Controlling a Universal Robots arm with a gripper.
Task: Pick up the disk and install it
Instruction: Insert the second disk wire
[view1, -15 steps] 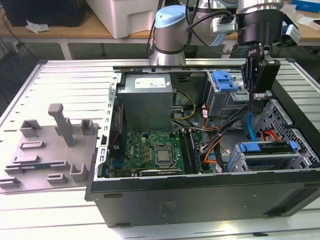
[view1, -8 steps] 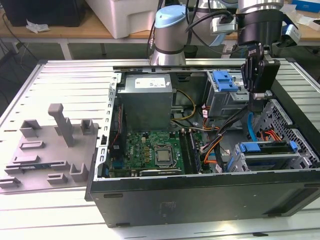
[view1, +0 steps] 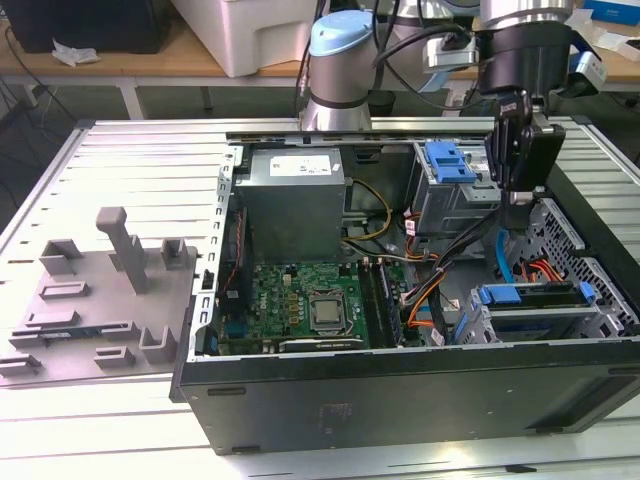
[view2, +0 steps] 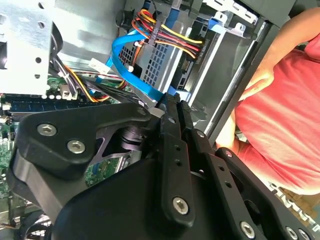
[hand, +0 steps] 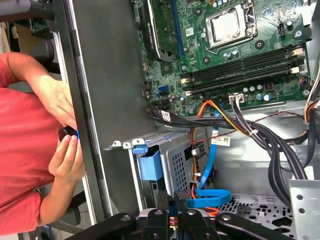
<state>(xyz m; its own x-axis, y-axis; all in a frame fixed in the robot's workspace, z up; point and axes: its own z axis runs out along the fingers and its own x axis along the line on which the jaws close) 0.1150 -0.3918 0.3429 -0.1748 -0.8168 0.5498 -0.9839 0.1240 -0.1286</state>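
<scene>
Hanging above the rear corner of an opened black computer case (view1: 400, 400), the gripper (view1: 520, 195) sits at the end of a grey-and-blue arm (view1: 340, 60), on the exterior view's right. Its body is matte black, built of flat bolted links with bright screw heads, as the second wrist view (view2: 172, 107) shows. The jaws look drawn together to a narrow slit there, with a flat blue data cable between them, though the angle is poor and I would not swear to it.

The case lies on its side on a ribbed aluminium tabletop (view1: 120, 160). Inside it a green motherboard (view1: 305, 305) carries a square silver processor socket (view1: 327, 312), and long black memory slots (hand: 245, 67) show in the first wrist view. A boxy grey power supply (view1: 290, 200) of dull sheet metal stands behind the board. Bundled orange, yellow and black wires (view1: 420, 290) run across the middle.

The disk (view1: 530, 300) appears to lie seated in the perforated metal bay at the front corner on the exterior view's right, its blue plastic bracket showing along the top edge, well below the gripper. The flat blue data cable (hand: 207, 195) curls just beside that bay. Farther back stands a grey cage with a wide blue latch (view1: 447, 160).

A grey moulded fixture plate (view1: 95, 310) with upright pegs rests on the tabletop at the exterior view's left. A person's hand (hand: 67, 160), sleeve red, holds a small black object beyond the case's edge.
</scene>
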